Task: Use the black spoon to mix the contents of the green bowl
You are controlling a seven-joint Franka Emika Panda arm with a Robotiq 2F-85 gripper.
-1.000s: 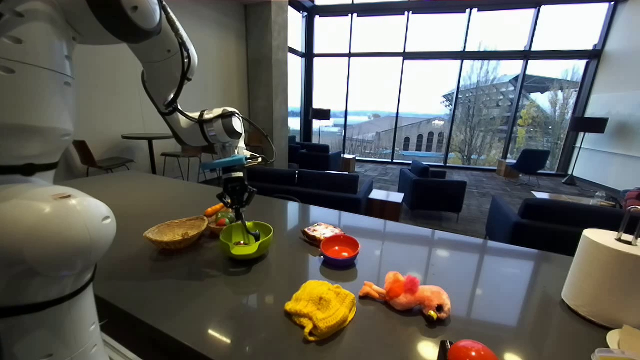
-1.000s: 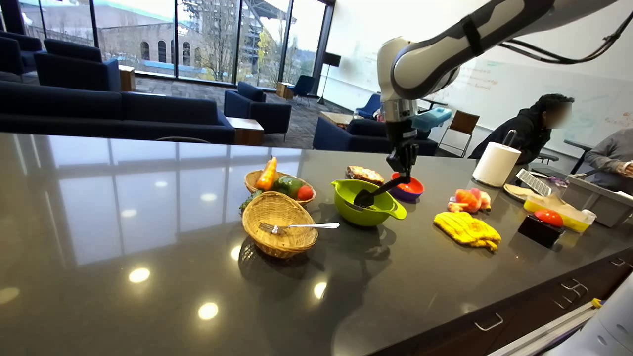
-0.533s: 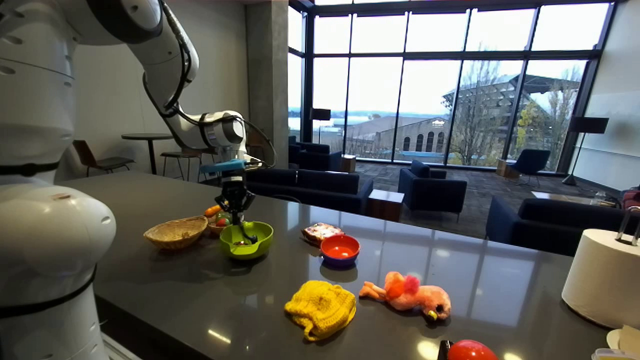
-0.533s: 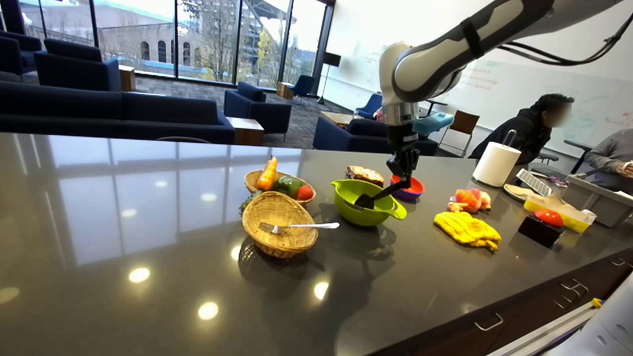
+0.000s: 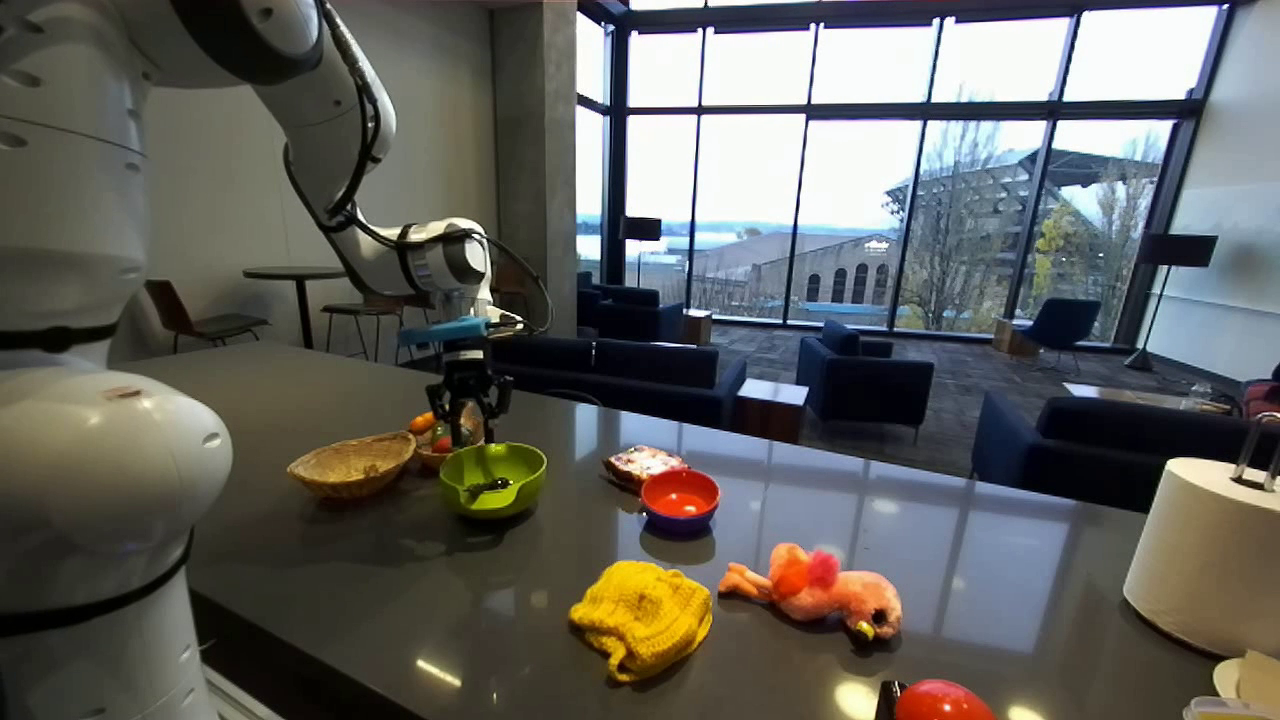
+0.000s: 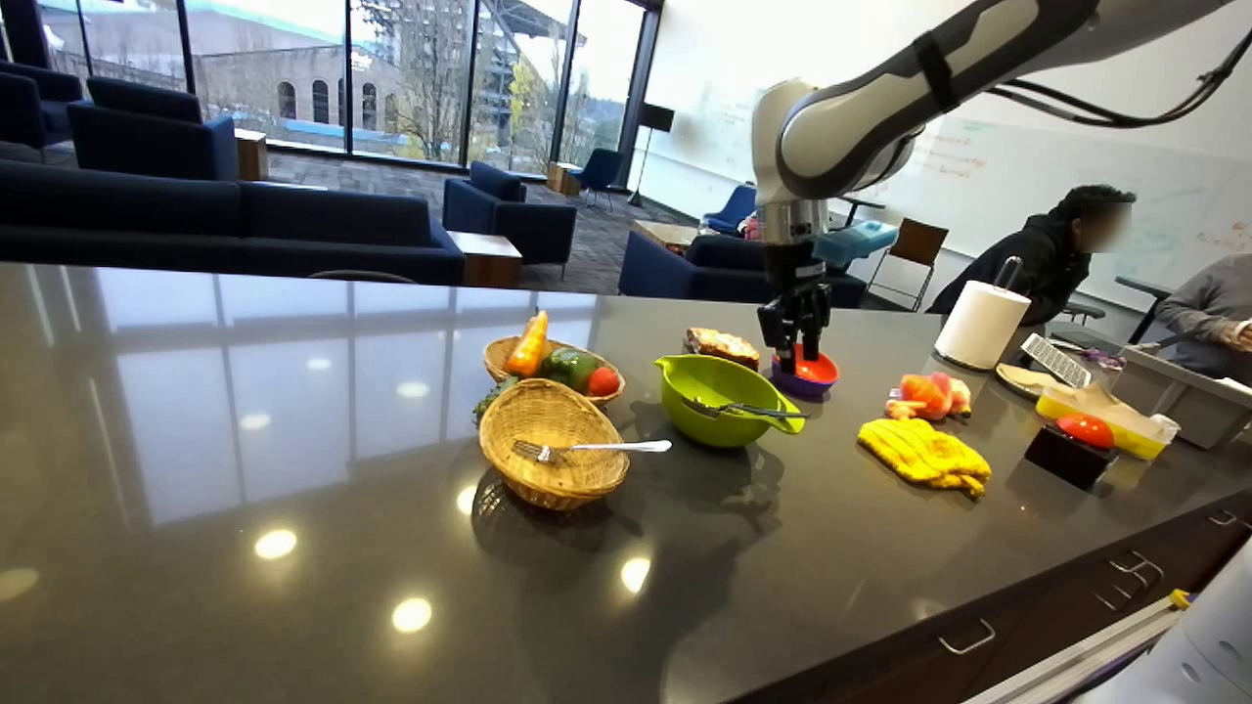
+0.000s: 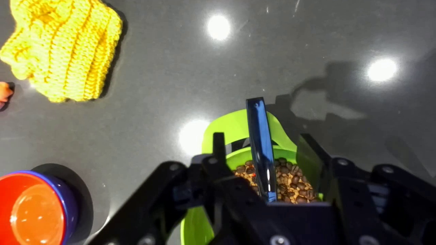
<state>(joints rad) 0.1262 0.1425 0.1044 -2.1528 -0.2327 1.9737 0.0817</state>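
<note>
- In the wrist view, the black spoon [image 7: 261,146] lies in the green bowl [image 7: 197,225] at bottom centre, its handle crossing over the bowl's handle. The gripper [image 7: 261,137] stands wide, fingers well apart on either side of the spoon's handle, holding nothing. Around the spoon shows a mix of coffee beans and tan grains [image 7: 299,186]. I judge the mixing step to be at a grasp or a release; this moment alone does not settle which. If stirring is wanted, the next move calls for lowering and closing squarely on the handle; if done, for lifting away without nudging it.
- In an exterior view, the spread gripper sits left of centre. Counted: one red-and-purple bowl [image 5: 682,520] at centre, one knitted yellow cloth [image 5: 640,620] at lower centre, one flamingo plush [image 5: 845,600] to its right, one paper towel roll [image 5: 1205,560] at the right edge.
- In an exterior view, two wicker baskets [image 6: 562,486] stand left of centre: one holds a single fork [image 6: 616,447], the other one tomato [image 6: 603,381] and further produce. At right, one red button [image 6: 1086,428].
</note>
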